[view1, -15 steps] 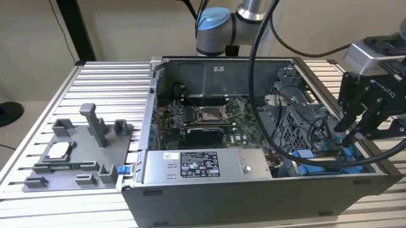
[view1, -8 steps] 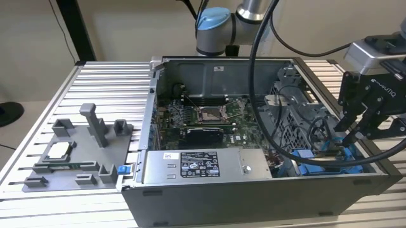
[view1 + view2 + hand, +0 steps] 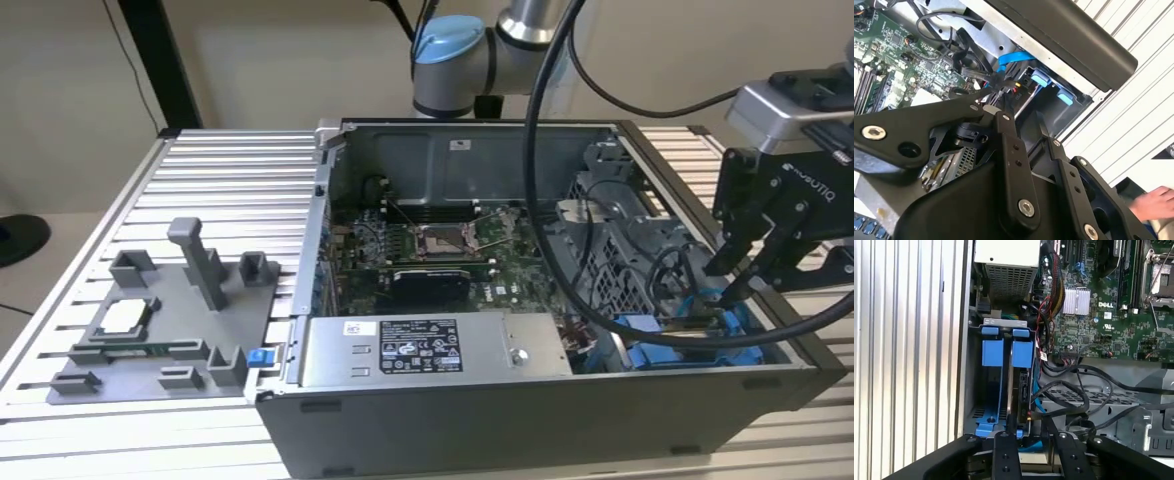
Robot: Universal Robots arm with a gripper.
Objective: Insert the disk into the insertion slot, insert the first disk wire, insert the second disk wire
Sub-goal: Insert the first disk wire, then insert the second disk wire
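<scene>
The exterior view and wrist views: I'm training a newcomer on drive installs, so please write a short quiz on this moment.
1. True or false: the hand hangs above the grey fixture tray.
2. The insertion slot has plastic rails that are: A red, B blue, C yellow.
3. Fill in: the grey fixture tray lies on the exterior view's ____ of the computer case.
Key: 1 false, it is at the insertion slot; 2 B; 3 left.
</scene>
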